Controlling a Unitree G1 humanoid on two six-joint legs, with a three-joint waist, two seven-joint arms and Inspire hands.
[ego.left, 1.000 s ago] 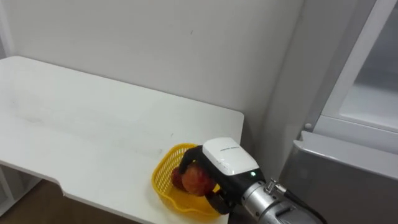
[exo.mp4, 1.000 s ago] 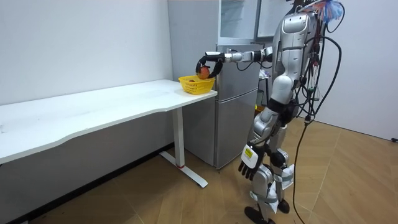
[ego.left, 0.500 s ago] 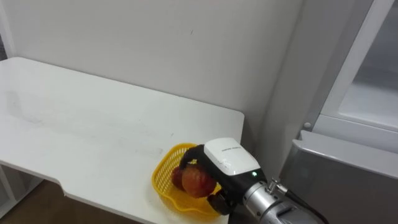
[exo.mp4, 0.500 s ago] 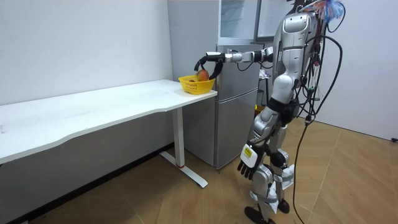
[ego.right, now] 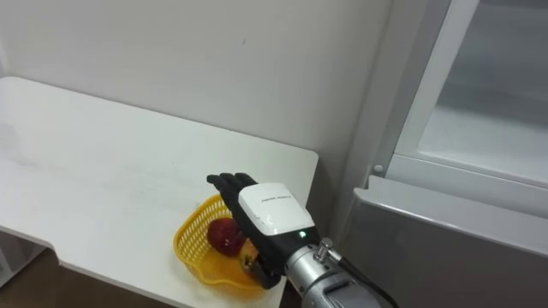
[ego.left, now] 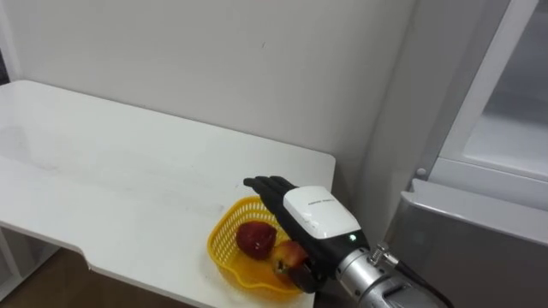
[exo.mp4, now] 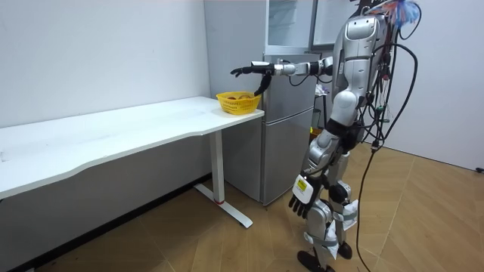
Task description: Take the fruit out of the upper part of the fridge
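A yellow basket (ego.left: 219,233) sits at the near right corner of the white table (ego.left: 103,171). In it lie a red apple (ego.left: 255,239) and a smaller red-orange fruit (ego.left: 289,254), partly hidden under my wrist. My right hand (ego.left: 315,214) hovers just above the basket, open, its dark fingers (ego.left: 265,186) stretched out over the far rim, holding nothing. The room view has that hand (exo.mp4: 249,70) held out level above the basket (exo.mp4: 239,102). My left hand (exo.mp4: 300,202) hangs open at my side.
The grey fridge (ego.left: 479,239) stands right of the table, and its upper door (ego.left: 479,94) is swung open. I stand in front of the fridge at the table's end. A white wall runs behind the table, whose long top stretches to the left.
My right hand was curled round the red-orange fruit above the basket. Its fingers have straightened and lifted, and the fruit now lies in the basket.
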